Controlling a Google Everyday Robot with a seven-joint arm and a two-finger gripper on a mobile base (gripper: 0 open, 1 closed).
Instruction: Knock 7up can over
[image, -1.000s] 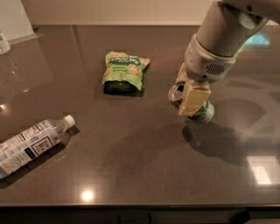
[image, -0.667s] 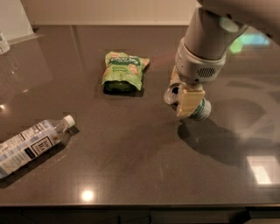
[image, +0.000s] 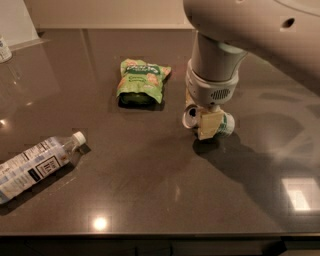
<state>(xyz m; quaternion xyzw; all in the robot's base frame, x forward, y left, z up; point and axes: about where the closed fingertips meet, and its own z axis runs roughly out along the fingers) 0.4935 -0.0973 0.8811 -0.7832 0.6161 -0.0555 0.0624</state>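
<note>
The 7up can (image: 228, 124) is held on its side just above the dark countertop (image: 150, 175), right of centre. Its silver top (image: 190, 118) with the pull-tab hole faces left and its white and green body points right. My gripper (image: 204, 122) hangs straight down from the big grey arm (image: 215, 65) and sits right over the can, its cream-coloured tip covering the can's middle. The gripper holds the can.
A green snack bag (image: 141, 80) lies behind and to the left of the can. A clear plastic water bottle (image: 37, 165) lies on its side at the front left. The counter's front edge (image: 150, 234) runs along the bottom.
The arm has swung left and nearer to the camera. The can, which was on its side before, is still held on its side with its top turned left.
</note>
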